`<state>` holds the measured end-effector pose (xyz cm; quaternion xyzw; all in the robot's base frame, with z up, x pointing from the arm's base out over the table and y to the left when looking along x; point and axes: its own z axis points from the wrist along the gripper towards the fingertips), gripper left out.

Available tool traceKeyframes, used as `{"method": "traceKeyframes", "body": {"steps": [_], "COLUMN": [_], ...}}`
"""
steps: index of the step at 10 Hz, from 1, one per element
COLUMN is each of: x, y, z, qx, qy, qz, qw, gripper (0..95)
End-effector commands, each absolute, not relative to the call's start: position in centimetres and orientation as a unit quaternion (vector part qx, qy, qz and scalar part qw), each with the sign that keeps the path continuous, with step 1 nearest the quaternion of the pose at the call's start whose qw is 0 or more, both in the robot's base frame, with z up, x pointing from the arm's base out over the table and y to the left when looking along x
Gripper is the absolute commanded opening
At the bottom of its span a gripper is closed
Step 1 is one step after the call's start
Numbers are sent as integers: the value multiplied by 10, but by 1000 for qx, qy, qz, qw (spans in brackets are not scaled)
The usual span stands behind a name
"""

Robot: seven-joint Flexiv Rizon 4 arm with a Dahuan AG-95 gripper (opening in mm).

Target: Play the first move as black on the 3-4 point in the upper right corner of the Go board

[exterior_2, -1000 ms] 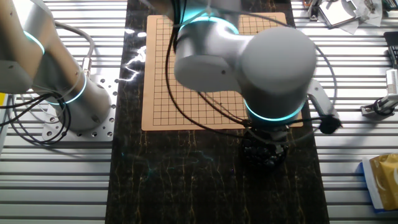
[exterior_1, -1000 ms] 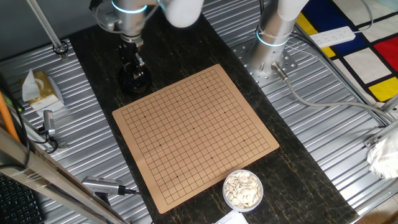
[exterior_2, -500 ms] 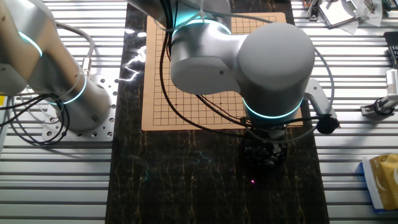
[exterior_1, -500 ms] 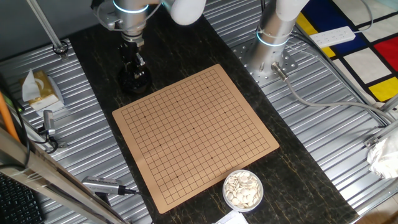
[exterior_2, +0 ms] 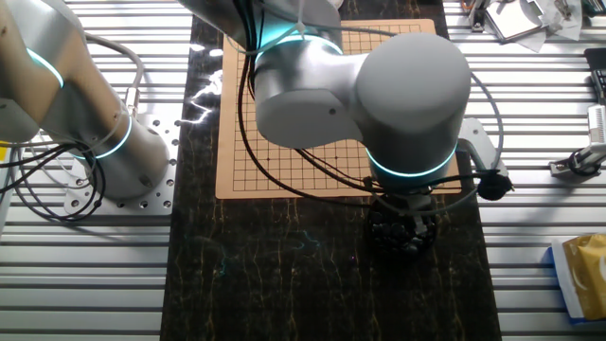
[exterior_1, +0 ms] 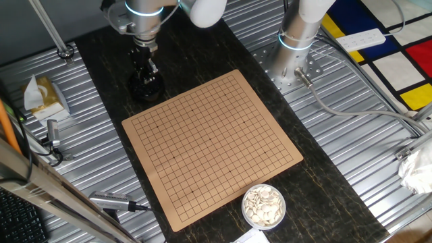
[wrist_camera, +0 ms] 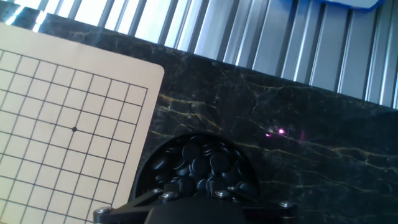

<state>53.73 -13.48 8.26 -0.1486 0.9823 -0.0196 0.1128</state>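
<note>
One dark marble-patterned mat (exterior_1: 202, 54) runs down a ribbed aluminium table (exterior_1: 351, 142), with the tan wooden Go board (exterior_1: 211, 145) on it, its grid bare. A round bowl of white stones (exterior_1: 264, 206) sits just off the board's near corner in one fixed view; a colourful Mondrian-style panel (exterior_1: 398, 61) fills the far right corner.

Versus a second ago, the arm has shifted slightly: in the other fixed view the big grey wrist joint (exterior_2: 412, 104) sits a bit further left and up; board and bowls unchanged.

The black glossy stones lie piled in a round dark bowl (wrist_camera: 198, 169) just beside the board's corner. They're round, so no long axis or heading to report.

The two-finger gripper (exterior_1: 146, 75) hangs directly over that bowl, fingers pointing down into it. Probably at stone level, with the fingers slightly apart: the hand view shows a gap between them.
</note>
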Motion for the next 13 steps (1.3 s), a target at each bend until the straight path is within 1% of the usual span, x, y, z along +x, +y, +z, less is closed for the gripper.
{"method": "traceKeyframes", "body": {"steps": [1,2,7,10,13], "x": [538,538,538,538,537], "y": [-135,-135,-135,-135,-136], "z": [82,82,82,82,82], "qx": [-154,-158,-172,-176,-171], "qy": [978,976,975,976,978], "qz": [-23,-25,-29,-46,-42], "qw": [141,147,139,118,111], "gripper": [190,190,190,190,190]}}
